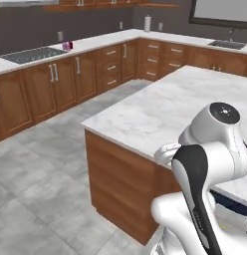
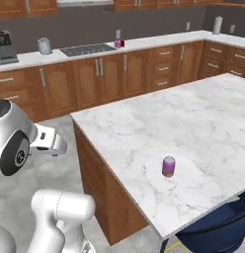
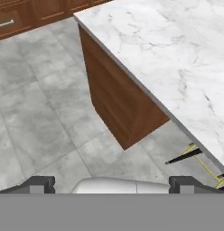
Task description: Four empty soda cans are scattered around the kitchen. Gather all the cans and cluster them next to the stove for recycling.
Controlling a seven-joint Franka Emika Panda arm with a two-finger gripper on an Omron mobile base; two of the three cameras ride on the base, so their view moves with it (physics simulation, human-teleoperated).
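Right base view gave me a small purple soda can (image 2: pixel 168 166) with a pale silvery top, upright on the white marble island (image 2: pixel 193 123), near its front edge. Beside the flat dark grey stove (image 2: pixel 88 49) on the far counter stood more cans (image 2: pixel 119 44), magenta and red. My gripper (image 3: pixel 112 185) hung over the floor, fingers (image 3: pixel 39 184) wide apart, empty.

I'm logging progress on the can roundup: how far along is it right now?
Looks partly done: two cans stand on the counter beside the stove. In hand: nothing; the gripper is open and empty over the floor. Left: the purple can upright on the island.
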